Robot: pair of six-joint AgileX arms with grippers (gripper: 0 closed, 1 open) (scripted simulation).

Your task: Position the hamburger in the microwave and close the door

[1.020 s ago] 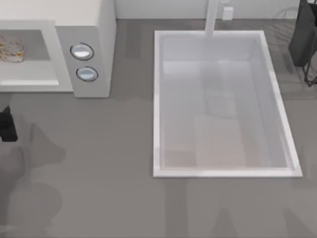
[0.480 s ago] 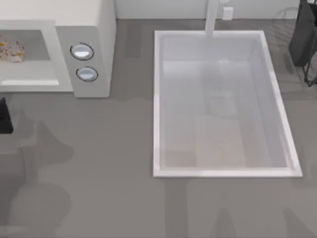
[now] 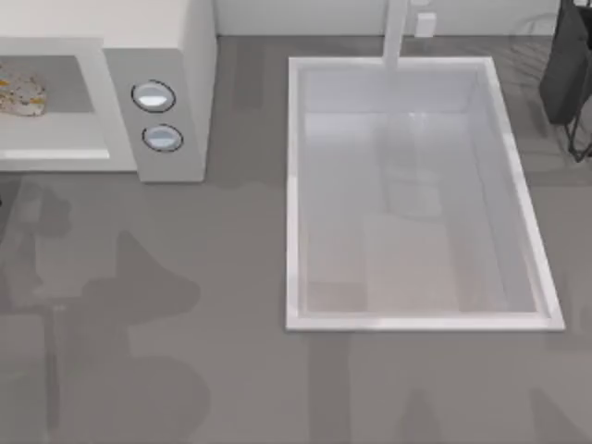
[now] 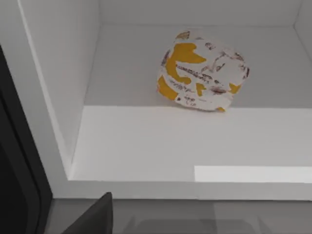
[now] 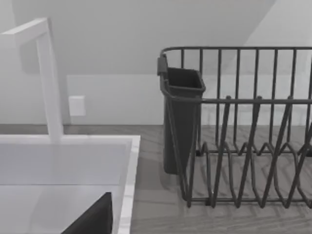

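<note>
The hamburger (image 3: 18, 92) lies inside the grey cavity of the off-white microwave (image 3: 176, 55) at the table's far left; the cavity stands open. In the left wrist view the hamburger (image 4: 202, 70) rests on the cavity floor toward the back, with nothing touching it. A dark part of my left gripper (image 4: 92, 218) shows outside the cavity's front lip, well short of the hamburger. A dark upright panel (image 4: 14, 161) stands beside the cavity's side wall; I cannot tell whether it is the door. A dark part of my right gripper (image 5: 92, 218) shows at the bottom of the right wrist view.
Two round knobs (image 3: 154, 96) sit on the microwave's side panel. A white sink basin (image 3: 416, 314) with a tap (image 3: 396, 32) takes up the middle and right. A dark wire dish rack (image 5: 253, 146) with a cutlery cup (image 5: 180, 117) stands at the far right.
The dark part of my left arm at the top view's left edge has slid out of that view. Its shadow on the table has spread to the right. The hamburger stays put.
</note>
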